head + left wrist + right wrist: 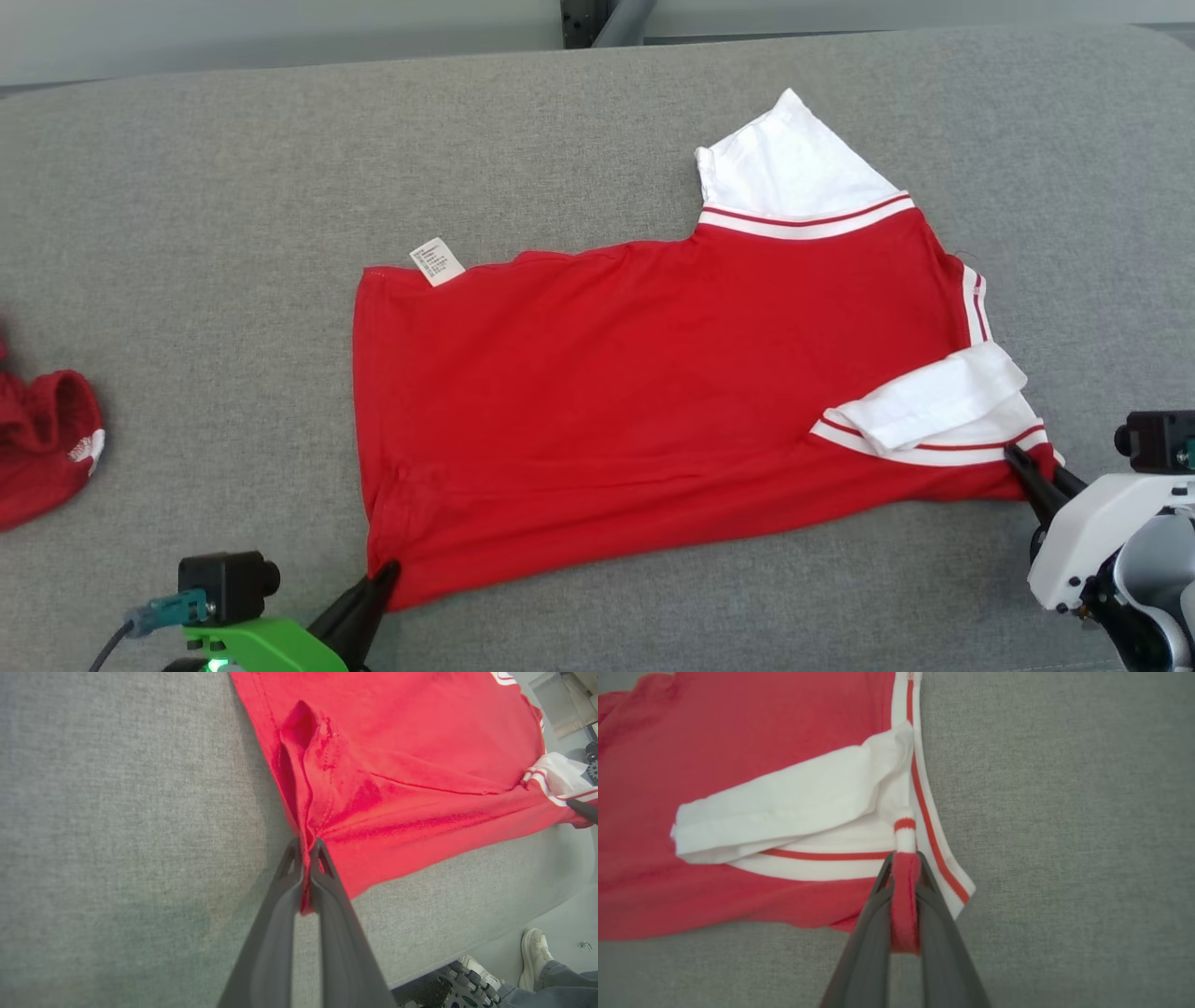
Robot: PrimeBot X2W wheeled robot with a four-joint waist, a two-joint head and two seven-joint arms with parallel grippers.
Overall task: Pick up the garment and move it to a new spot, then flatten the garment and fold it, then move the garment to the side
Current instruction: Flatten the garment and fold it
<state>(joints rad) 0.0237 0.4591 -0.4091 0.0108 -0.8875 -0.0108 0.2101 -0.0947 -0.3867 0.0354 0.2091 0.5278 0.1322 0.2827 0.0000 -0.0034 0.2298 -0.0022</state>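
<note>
Pinching garment [653, 392] edge: left end effector [389, 568]; right end effector [1016, 459]

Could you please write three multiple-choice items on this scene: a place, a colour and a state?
1. Where is the white label on the red shirt?
A. its far left corner
B. its collar
C. its near right corner
2. What colour are the shirt's sleeves?
A. blue
B. white
C. black
3. How is the left gripper?
A. open above the cloth
B. shut on the shirt's corner
C. shut on nothing
Answers: 1 A, it sticks out at the far left hem; 2 B, both are white beyond striped bands; 3 B, red cloth is pinched in its closed jaws.
</note>
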